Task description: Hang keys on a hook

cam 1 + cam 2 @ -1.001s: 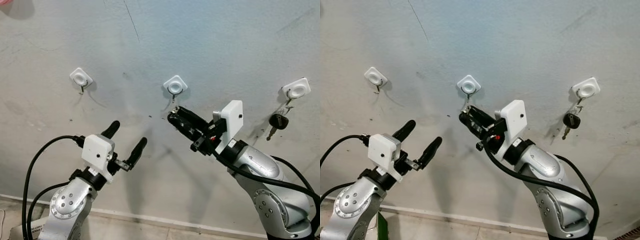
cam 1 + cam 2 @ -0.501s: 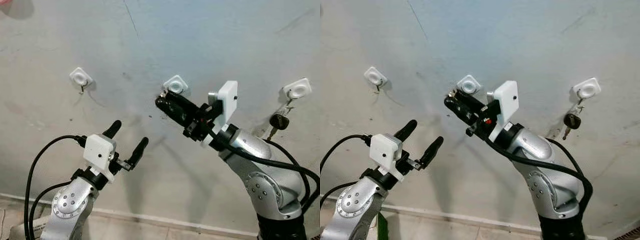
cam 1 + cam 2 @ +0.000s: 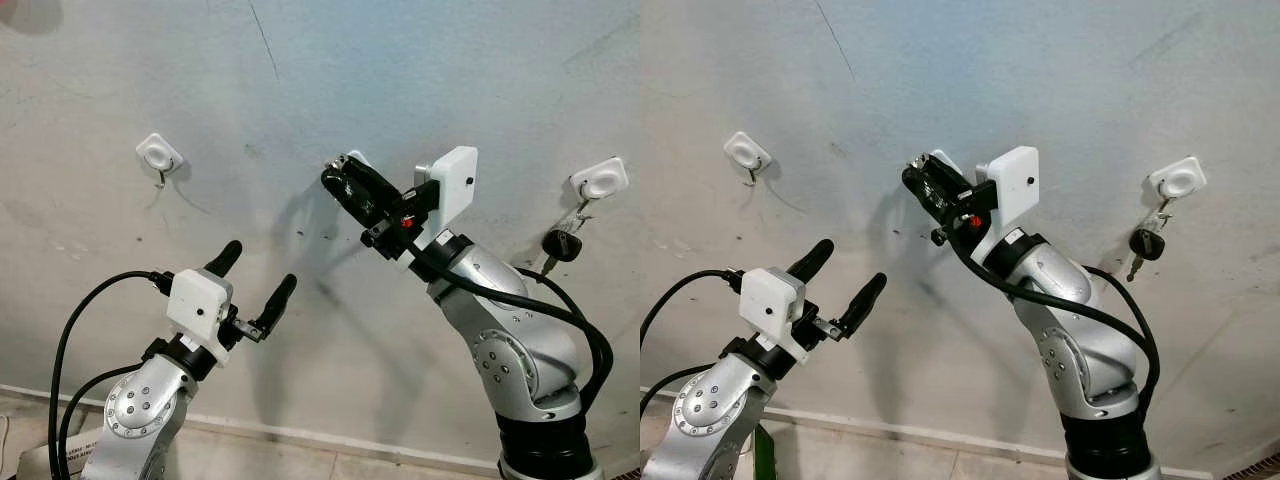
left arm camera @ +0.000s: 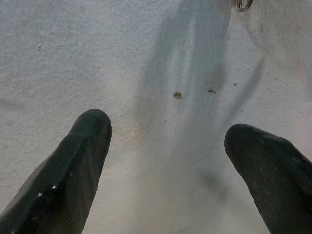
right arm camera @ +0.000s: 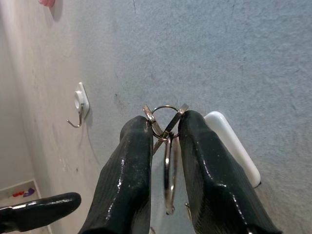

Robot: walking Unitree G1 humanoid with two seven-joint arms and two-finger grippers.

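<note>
A pale wall (image 3: pixel 420 60) carries 3 white hooks. The right hand (image 3: pixel 340 178), fingers closed on the key ring (image 5: pixel 165 146), holds it against the middle hook (image 5: pixel 233 144). The left hand (image 3: pixel 258 282) hovers open and empty below. The keys look light, stiff and slippery, so pinching the ring seems best. The left hook (image 3: pixel 160 155) is bare; a black key (image 3: pixel 560 245) hangs from the right hook (image 3: pixel 603 180).

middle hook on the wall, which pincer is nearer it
Right. The right pincer, shut on the key ring, is at the middle hook; the left pincer hangs open lower, toward the left.
</note>
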